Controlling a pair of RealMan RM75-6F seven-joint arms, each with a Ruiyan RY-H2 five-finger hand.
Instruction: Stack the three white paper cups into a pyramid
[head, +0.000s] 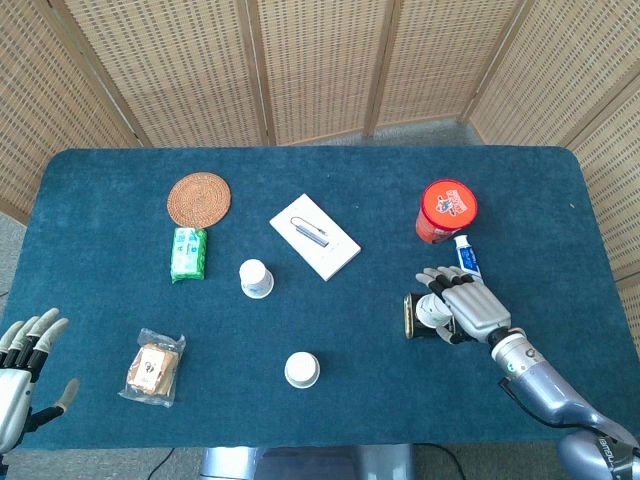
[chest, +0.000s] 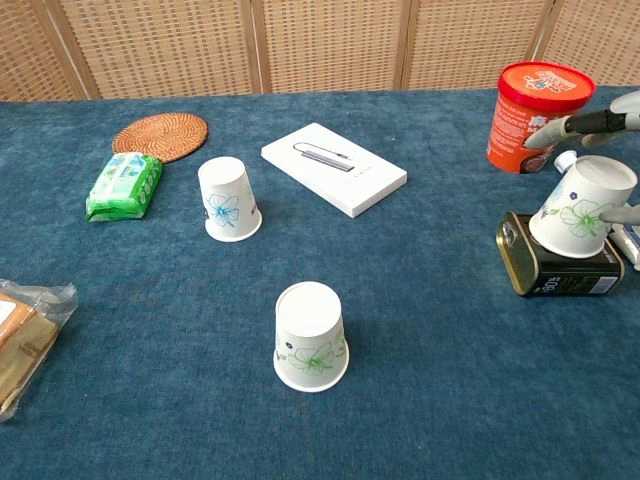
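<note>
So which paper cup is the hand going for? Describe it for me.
Look at the table's right side, just in front of the red tub. There a dark tin lies on its side, and the cup sits upside down on it; the other two stand on the cloth.

Right hand (chest: 610, 150) fingers flank the tilted paper cup (chest: 582, 207) resting on a tin (chest: 556, 268).
</note>
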